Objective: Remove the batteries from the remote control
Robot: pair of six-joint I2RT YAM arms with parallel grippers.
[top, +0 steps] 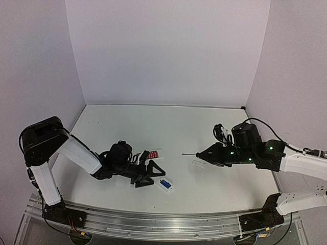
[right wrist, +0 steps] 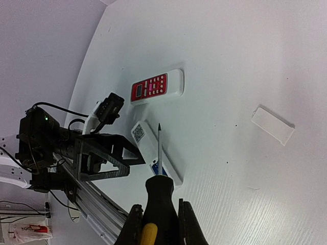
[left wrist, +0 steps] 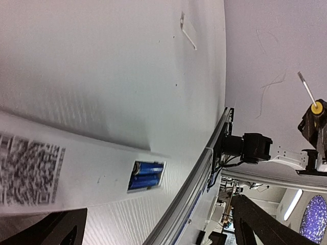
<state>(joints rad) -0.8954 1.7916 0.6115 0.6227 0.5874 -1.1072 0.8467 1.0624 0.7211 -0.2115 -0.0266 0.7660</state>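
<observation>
Remote control: slim white plastic remote [right wrist: 147,147], laid back-up near the front of the white surface [top: 168,127], compartment uncovered.
Batteries: two small blue cylindrical cells [left wrist: 146,175], seated side by side in that compartment.
Left pincer [top: 153,175]: released, spread wide at the remote's QR-sticker end.
Right pincer [right wrist: 158,220]: clenched on a black-and-yellow-handled screwdriver [right wrist: 159,196], well apart from the remote.

Top view: high behind near edge of desk [top: 153,127], tilted down over all of it. Left wrist: rolled sideways, very close over remote control [left wrist: 76,171]. Right wrist: farther off, sighting along screwdriver [right wrist: 160,189]; same remote control in all three.
</observation>
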